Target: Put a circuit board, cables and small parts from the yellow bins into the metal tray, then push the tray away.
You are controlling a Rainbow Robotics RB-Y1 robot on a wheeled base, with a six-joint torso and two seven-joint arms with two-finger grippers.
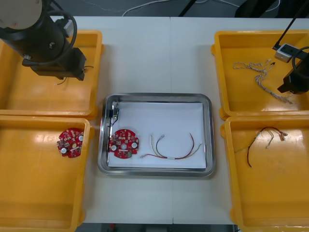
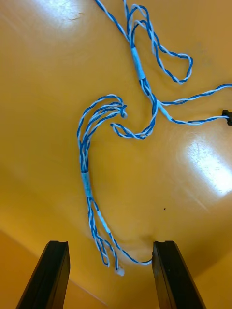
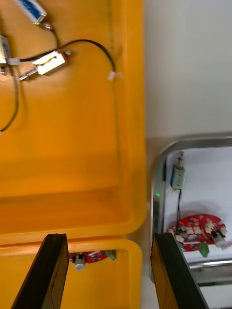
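Here, right gripper (image 2: 111,244) spread over twisted cable (image 2: 86,183), left gripper (image 3: 108,235) spread near tray (image 3: 203,141)

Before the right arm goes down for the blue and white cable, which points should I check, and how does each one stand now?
1. Right gripper open: ok, its fingers stand apart.
2. Blue and white cable under it: ok, one end lies between the fingers, in the far right yellow bin.
3. Only one cable will lift: cannot tell, the strands loop and cross.
4. Left gripper out of the way: ok, open, over the far left yellow bin.
5. Room in the metal tray: ok, its far right part is bare; the circuit board, red and yellow cable and small metal part lie elsewhere.
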